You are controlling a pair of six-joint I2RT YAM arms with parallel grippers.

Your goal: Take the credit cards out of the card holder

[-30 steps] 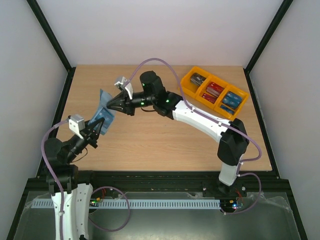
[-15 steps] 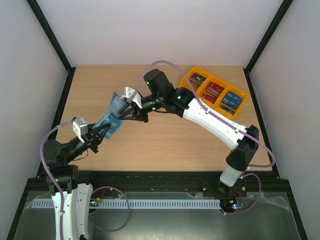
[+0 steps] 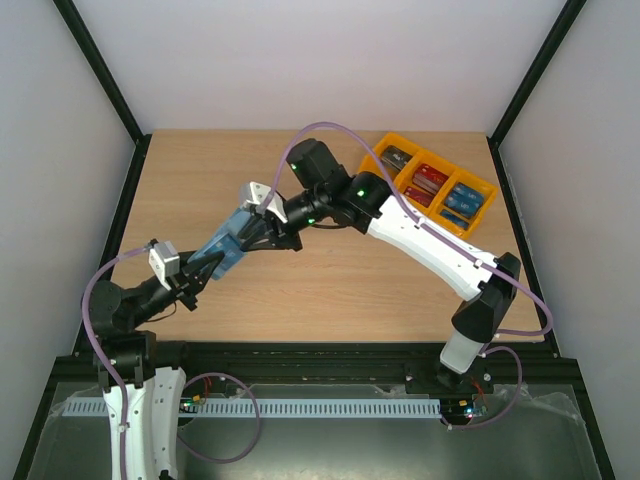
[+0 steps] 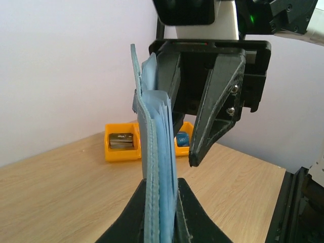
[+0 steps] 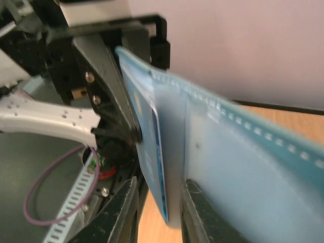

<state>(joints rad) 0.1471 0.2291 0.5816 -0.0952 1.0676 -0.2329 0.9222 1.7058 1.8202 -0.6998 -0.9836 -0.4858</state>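
One card holder (image 4: pixel 152 152) clamped by left end effector (image 4: pixel 159 223), right end effector (image 5: pixel 159 191) parted astride its far edge

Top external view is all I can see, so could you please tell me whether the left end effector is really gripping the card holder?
Observer: Yes. The left wrist view shows the left end effector shut on the lower edge of the card holder, which stands upright and edge-on.
Operator: Thank you. Has the right one got hold of a card?
Observer: It does not look like it. In the right wrist view the right end effector is open, with one finger on each side of a blue card tucked in the holder.
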